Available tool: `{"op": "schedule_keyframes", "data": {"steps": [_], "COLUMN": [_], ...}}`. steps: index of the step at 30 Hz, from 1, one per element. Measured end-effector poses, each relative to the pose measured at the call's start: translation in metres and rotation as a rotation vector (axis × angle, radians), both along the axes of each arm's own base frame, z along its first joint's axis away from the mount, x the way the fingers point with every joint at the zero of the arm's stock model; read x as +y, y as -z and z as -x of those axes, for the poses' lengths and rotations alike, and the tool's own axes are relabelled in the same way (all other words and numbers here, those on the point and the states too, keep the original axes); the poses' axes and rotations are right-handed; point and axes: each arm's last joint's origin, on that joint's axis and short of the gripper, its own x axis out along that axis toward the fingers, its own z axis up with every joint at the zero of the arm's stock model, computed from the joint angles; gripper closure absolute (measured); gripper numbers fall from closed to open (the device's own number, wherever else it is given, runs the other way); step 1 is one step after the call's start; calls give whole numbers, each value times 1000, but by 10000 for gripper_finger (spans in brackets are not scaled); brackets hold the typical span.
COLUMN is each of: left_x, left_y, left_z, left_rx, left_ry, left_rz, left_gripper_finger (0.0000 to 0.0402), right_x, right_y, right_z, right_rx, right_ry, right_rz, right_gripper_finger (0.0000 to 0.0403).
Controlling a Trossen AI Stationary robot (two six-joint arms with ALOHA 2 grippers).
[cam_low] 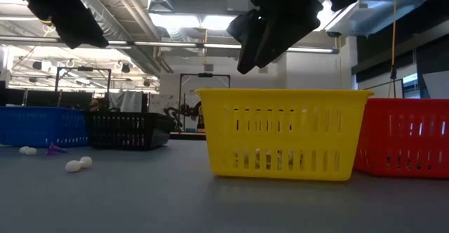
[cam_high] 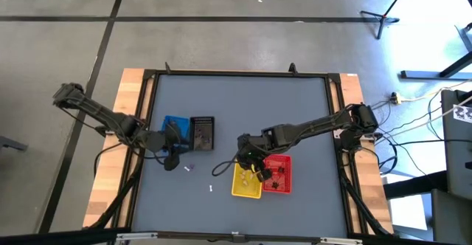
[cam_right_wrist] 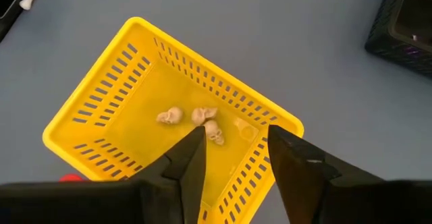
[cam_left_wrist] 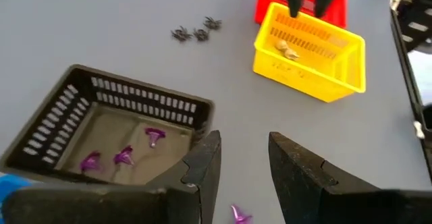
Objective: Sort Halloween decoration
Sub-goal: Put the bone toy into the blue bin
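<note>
Right pincer (cam_right_wrist: 233, 158) hangs above the yellow basket (cam_right_wrist: 94, 109), its fingers spread apart with nothing between them; three tan skull trinkets (cam_right_wrist: 192, 121) lie together on the basket floor right below. My reading is that the drop into this basket is the step in hand, and doing it well now means lifting straight up and clear of the rim before swinging away, so a finger does not catch the mesh wall and drag the light basket against the red basket (cam_high: 280, 176) that sits just beside it.

Left pincer (cam_left_wrist: 243, 170) hovers beside the black basket (cam_left_wrist: 74, 116), fingers apart and empty, with a purple trinket (cam_left_wrist: 239, 215) on the surface just under them. Three purple pieces (cam_left_wrist: 121, 155) already lie inside that basket, so this one likely belongs there too. A good pick would come down with the fingers straddling the piece and close low, near the surface, since such a tiny thing can skid out.

Other loose pieces are left: small dark spider-like trinkets (cam_left_wrist: 196, 32) on the open surface between the black and yellow baskets, and white pieces (cam_low: 78, 164) out on the grey surface (cam_high: 243, 112). The blue basket (cam_high: 173, 123) stands touching the black one. Whichever arm goes for the spiders should take them one at a time, as they lie close together.
</note>
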Motion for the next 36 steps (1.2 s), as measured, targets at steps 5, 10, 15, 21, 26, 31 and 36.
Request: {"op": "schedule_keyframes", "data": {"steps": [5,10,15,21,26,31,36], "left_x": [-16,-35,-50,-62,-70,-75,-79], "left_y": [1,1,4,23,45,67,85], "left_z": [-11,-31,-52,-69,-79,-84,-87], "left_rx": [-55,-166,-278,-274,-207,-119,-44], "left_ry": [103,212,313,405,476,550,614], "left_rz": [-43,-98,-95,-113,-104,-82,-68], "left_gripper_finger": [285,285,285,285,285,285,285], "right_x": [0,0,0,0,0,0,0], "right_y": [0,0,0,0,0,0,0], "right_z": [0,0,0,0,0,0,0], "right_rx": [0,0,1,1,0,1,1], "right_ry": [0,0,0,0,0,0,0], "right_rz": [0,0,0,0,0,0,0], "right_gripper_finger": [244,244,244,244,244,244,244]}}
